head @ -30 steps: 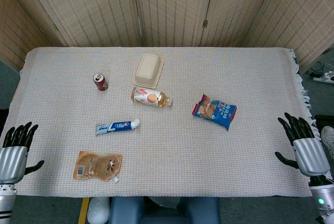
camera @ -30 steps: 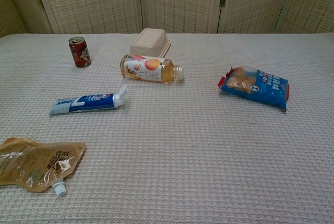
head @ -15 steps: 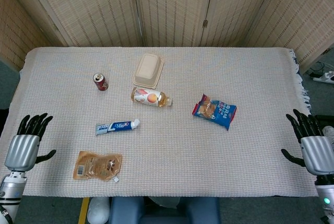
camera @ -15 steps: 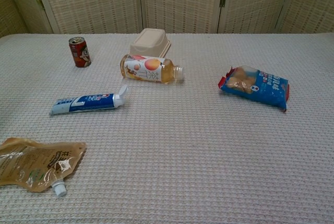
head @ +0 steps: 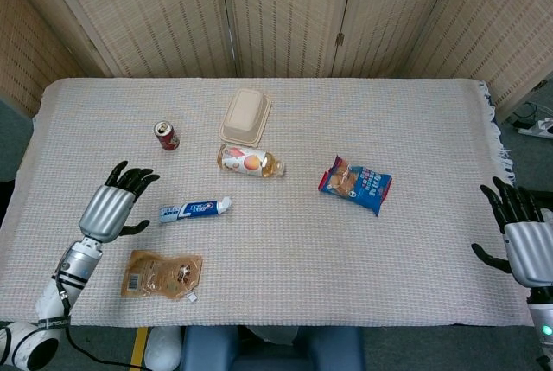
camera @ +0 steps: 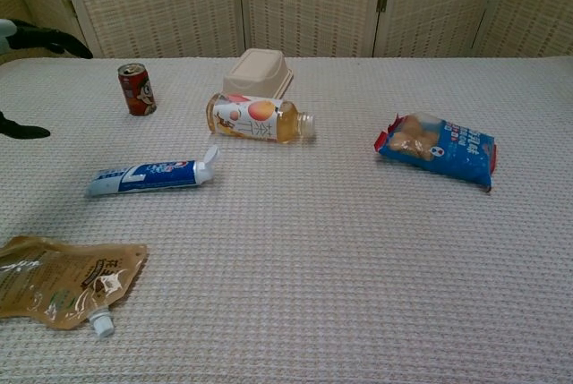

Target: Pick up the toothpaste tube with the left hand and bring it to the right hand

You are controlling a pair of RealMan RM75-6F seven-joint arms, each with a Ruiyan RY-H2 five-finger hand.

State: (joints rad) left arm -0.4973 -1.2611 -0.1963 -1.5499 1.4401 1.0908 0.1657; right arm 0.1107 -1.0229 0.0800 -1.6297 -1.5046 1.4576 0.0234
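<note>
Head view shows the left hand (head: 110, 207) moved in over the cloth since half a second ago, when it hung at the table's left edge; it is now just left of the tube (head: 194, 209), fingers spread, holding nothing, not touching it. The tube lies flat where it was, cap end pointing away from that hand toward the table's middle. The right hand (head: 524, 241) sits a little higher at the right edge than before, fingers apart and empty, well apart from the tube.

Chest view catches only dark fingertips (camera: 47, 38) of the left hand at the left border; the palm is cut off there, and the right hand is out of that view. The left hand hovers well clear of the cloth.

Near the left hand, a tan pouch (head: 161, 274) lies just in front of it and a red can (head: 167, 136) stands beyond it. Past the tube lie a bottle (head: 250, 162) on its side and a beige box (head: 245, 117). A blue snack bag (head: 356, 184) lies between the tube and the right hand.
</note>
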